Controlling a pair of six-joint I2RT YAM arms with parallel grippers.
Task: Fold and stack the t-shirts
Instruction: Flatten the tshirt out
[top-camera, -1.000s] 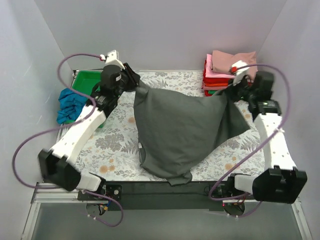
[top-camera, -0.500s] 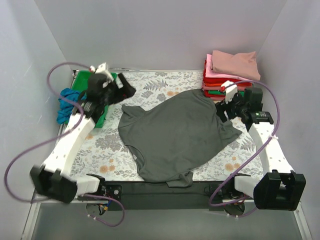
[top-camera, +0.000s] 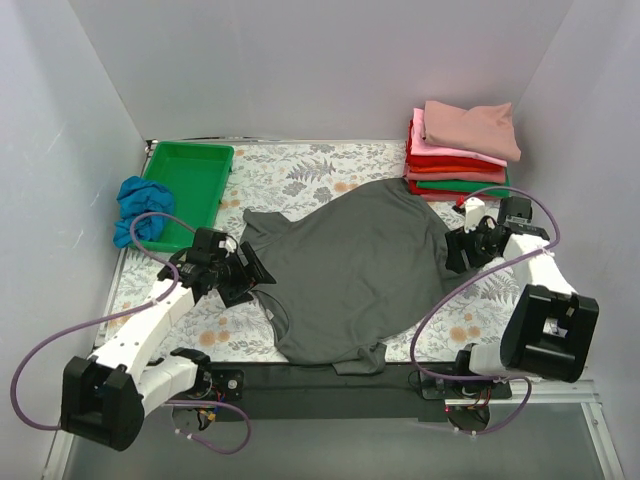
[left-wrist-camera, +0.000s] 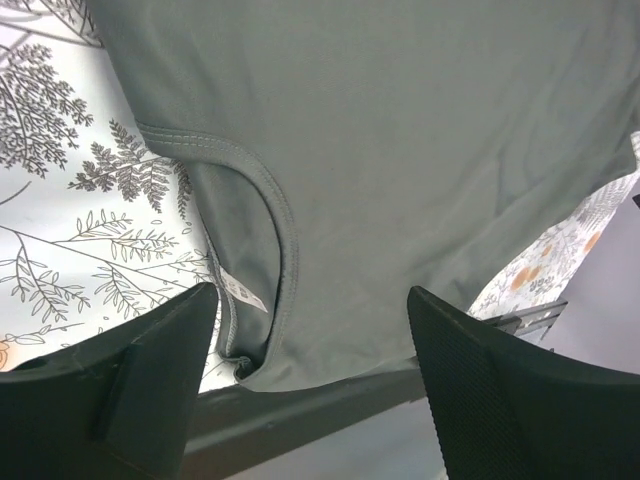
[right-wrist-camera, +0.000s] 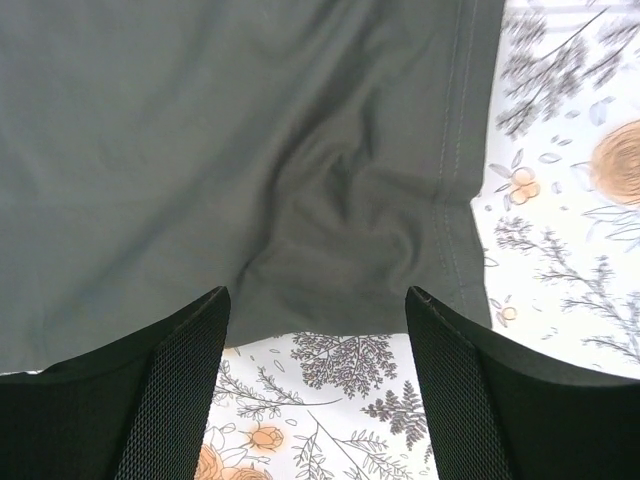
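- I have the charcoal t-shirt (top-camera: 350, 265) spread open in the middle of the table (top-camera: 330, 165). It lies roughly flat and diagonal, with its collar (left-wrist-camera: 262, 215) towards the near-left side. No fold is in it yet.
- My left gripper (top-camera: 258, 277) sits low at the shirt's left edge, just beside the neck opening. In the left wrist view its fingers (left-wrist-camera: 110, 375) stand wide apart. The collar and its small label lie below the gap, and nothing is pinched.
- My right gripper (top-camera: 449, 254) is at the opposite edge of the same shirt, on the right side. In the right wrist view its fingers (right-wrist-camera: 175, 390) are just as wide, above a slightly rumpled patch next to a stitched edge. It holds nothing either.
- Done so far, as I read it: the stack of folded shirts (top-camera: 462, 135) in the far right corner. Dusty rose is on top, with pink, red and green layers under it. The pile looks tidy and is right beside the grey one.
- Left to do: the whole fold of the grey shirt, then placing it on that stack.
- A blue shirt (top-camera: 135, 205) lies crumpled at the left side, just beside the green tray (top-camera: 190, 182). It is unfolded, so I count it as waiting its turn.
- My judgement is that the task is past halfway, with two garments outstanding, and the spread grey shirt looks ready for its first fold.
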